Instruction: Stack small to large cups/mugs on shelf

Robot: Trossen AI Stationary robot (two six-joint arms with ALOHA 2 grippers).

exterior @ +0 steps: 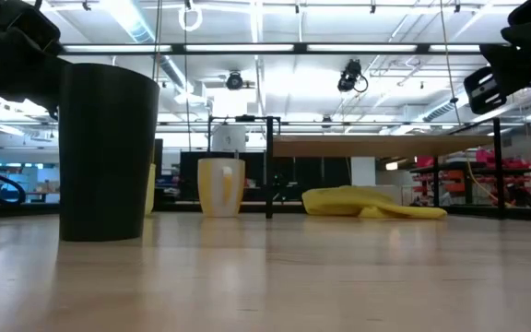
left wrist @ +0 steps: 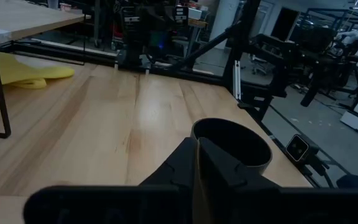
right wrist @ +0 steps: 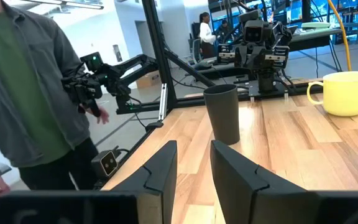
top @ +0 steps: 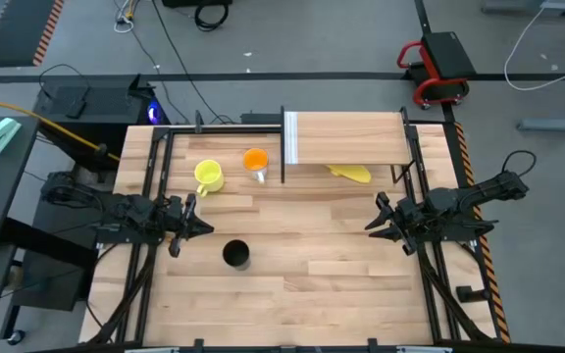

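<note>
- Left gripper (top: pixel 186 227), jaws nearly shut and empty, is held just beside the upright black cup (top: pixel 235 255), which stands toward the table's front edge.
- Right gripper (top: pixel 376 225), parted and empty, is parked well apart.

black cup (top: pixel 235 255) near left claw (top: pixel 186 227) (apart), shelf (top: pixel 346 137) behind

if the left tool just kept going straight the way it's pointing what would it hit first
Most likely the tall black cylindrical cup: it stands just ahead of the left tool in the left wrist view. Depth is unclear, and seen from above it sits a little to one side.
</note>
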